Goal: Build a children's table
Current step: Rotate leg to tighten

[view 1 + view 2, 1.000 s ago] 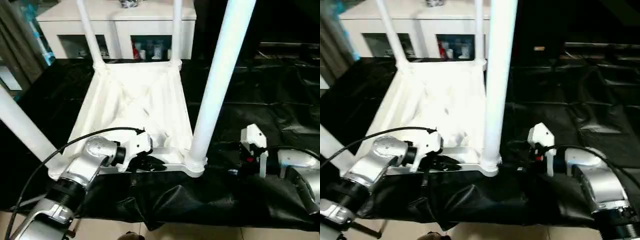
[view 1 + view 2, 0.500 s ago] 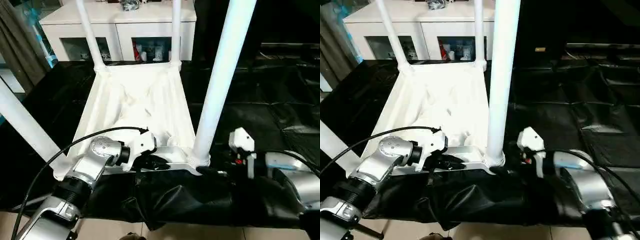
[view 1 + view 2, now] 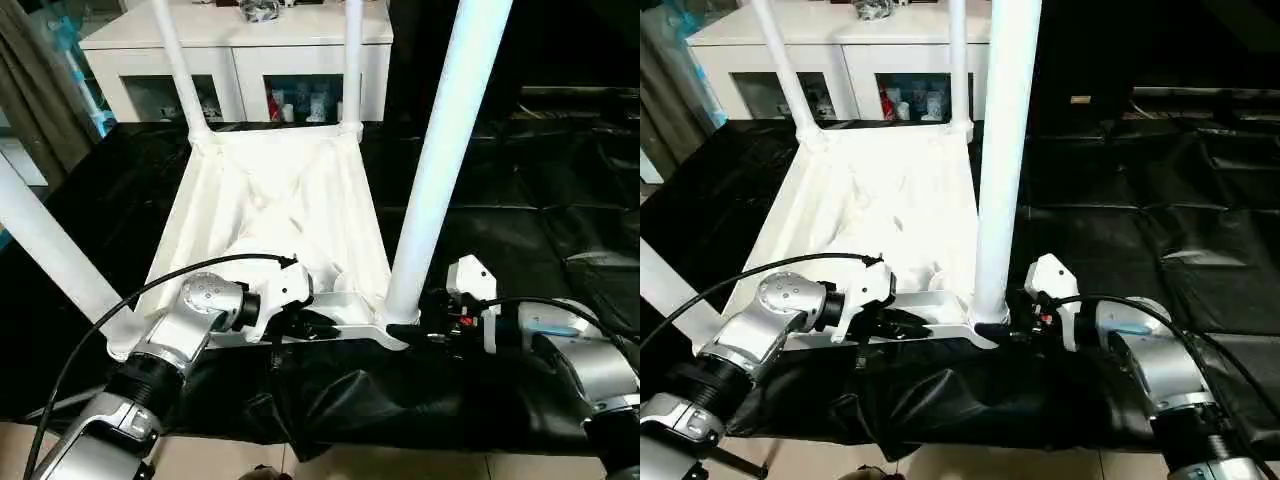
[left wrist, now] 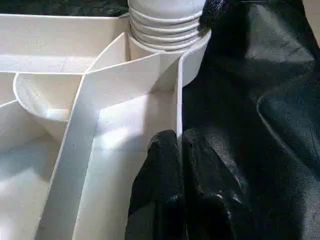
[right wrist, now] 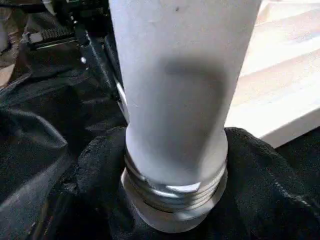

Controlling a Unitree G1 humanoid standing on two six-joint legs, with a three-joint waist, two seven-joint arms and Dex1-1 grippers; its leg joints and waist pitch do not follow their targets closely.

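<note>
The children's table [image 3: 280,200] lies upside down on the black-covered work table, its ribbed underside up and its white legs standing in the corner sockets. My left gripper [image 3: 312,325] is at the near rim, and in the left wrist view its black fingers [image 4: 165,165] pinch the thin white rim wall [image 4: 178,100] close to the corner socket. My right gripper [image 3: 408,330] is at the foot of the near right leg [image 3: 440,150]. In the right wrist view, black fingers [image 5: 97,170] press against both sides of that leg's threaded base [image 5: 175,192].
A white cabinet [image 3: 240,40] stands behind the work table. The black cover [image 3: 380,400] bunches in folds along the front edge under both grippers. A grey curtain [image 3: 35,100] hangs at the left. A black cable [image 3: 90,330] loops over my left forearm.
My right gripper has moved left to the near right leg's base and closed in around it. The left gripper has kept its hold on the rim.
</note>
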